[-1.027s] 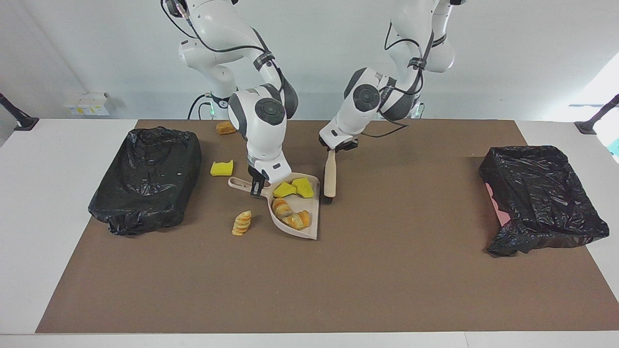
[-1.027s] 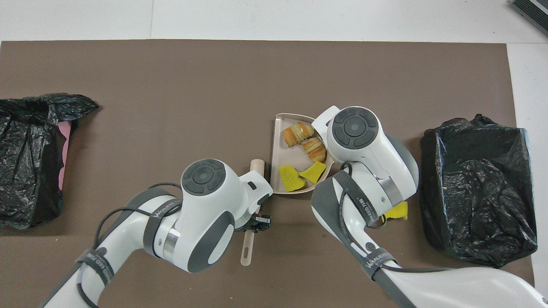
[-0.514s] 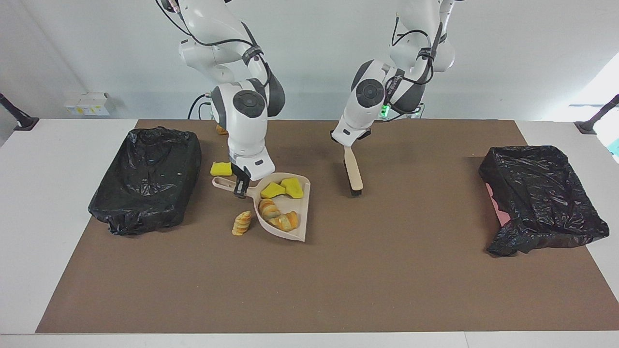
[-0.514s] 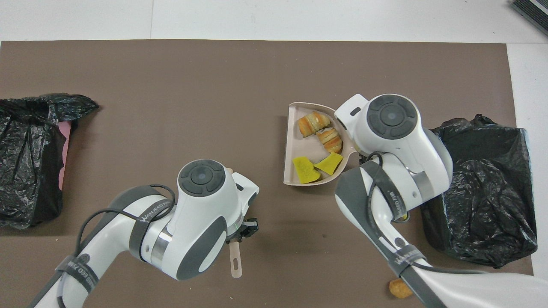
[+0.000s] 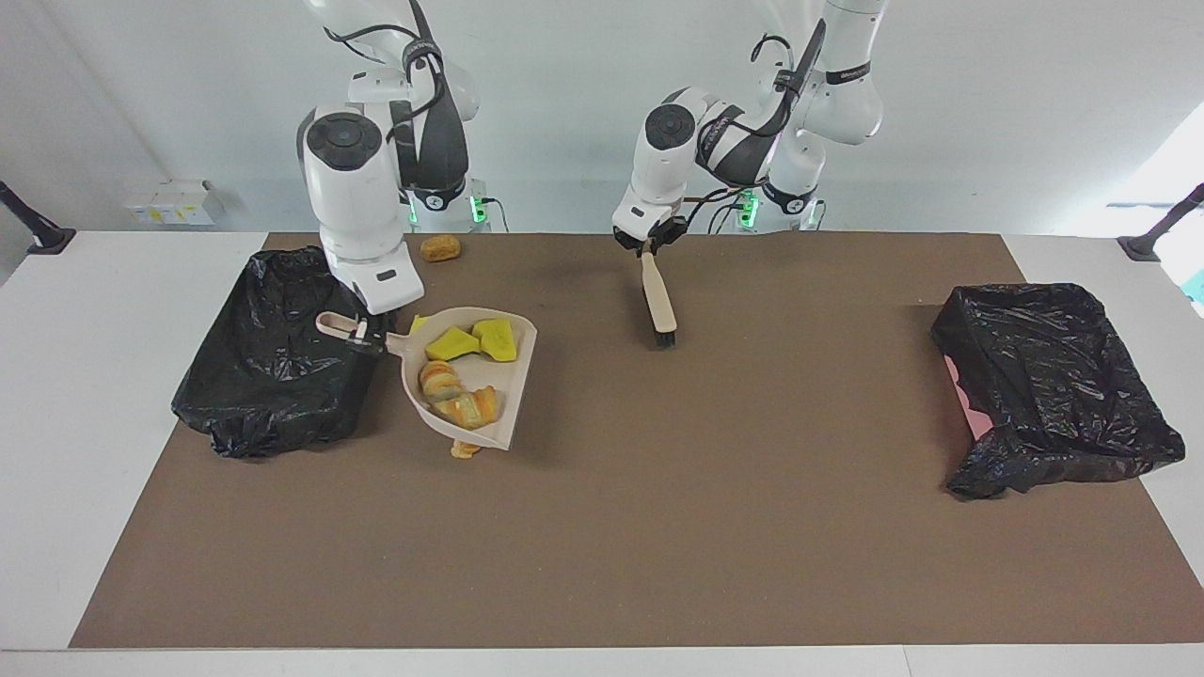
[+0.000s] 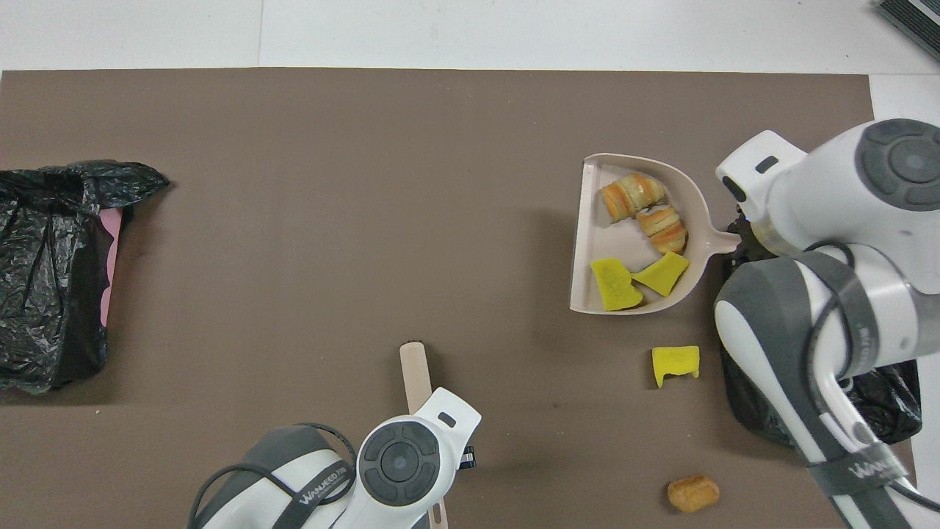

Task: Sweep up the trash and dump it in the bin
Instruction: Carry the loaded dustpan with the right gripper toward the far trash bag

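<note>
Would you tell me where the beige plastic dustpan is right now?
The beige plastic dustpan is lifted above the brown mat, held by its handle in the right gripper, beside the black-lined bin at the right arm's end.

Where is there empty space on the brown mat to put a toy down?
Biggest bare patch: mid-mat, between the brush and the bin at the left arm's end. It is crowded by the other bin, where the dustpan hangs and a sponge and roll lie.
</note>
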Robot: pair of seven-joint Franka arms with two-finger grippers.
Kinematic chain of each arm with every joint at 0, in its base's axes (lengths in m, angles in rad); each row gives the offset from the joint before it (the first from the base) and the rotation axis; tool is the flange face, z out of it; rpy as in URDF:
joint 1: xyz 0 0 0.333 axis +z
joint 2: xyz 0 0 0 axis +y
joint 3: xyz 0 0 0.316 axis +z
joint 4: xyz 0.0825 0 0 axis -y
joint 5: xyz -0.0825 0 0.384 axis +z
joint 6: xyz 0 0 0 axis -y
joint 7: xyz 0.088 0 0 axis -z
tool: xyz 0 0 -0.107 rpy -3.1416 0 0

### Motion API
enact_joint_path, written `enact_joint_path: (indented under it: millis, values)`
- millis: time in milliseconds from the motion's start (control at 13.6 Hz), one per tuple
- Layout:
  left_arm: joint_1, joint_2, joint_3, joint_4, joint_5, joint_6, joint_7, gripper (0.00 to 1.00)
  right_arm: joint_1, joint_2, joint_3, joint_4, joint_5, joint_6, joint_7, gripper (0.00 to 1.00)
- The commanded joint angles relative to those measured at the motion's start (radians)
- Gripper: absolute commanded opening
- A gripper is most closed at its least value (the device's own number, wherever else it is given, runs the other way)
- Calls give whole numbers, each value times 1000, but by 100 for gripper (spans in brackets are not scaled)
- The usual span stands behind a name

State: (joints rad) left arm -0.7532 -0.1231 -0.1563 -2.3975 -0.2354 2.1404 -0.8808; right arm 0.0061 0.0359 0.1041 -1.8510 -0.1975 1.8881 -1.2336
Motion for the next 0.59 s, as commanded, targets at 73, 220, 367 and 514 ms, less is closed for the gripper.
enact_joint_path:
  millis: [73, 220, 367, 514]
  values:
    - [-28, -47, 15, -88, 13, 90, -35, 0, -119, -122, 3, -22, 26, -72, -200, 0]
    - [-23, -40, 17, -78, 11, 90, -21, 35, -216, -142, 2, -30, 32, -87, -352, 0]
    - [-11, -30, 20, -60, 13, 82, 9, 100, -294, -169, -3, -65, 33, -83, -403, 0]
    - [56, -9, 24, -17, 13, 78, 87, 100, -378, -255, -4, -201, -23, 9, -418, 0]
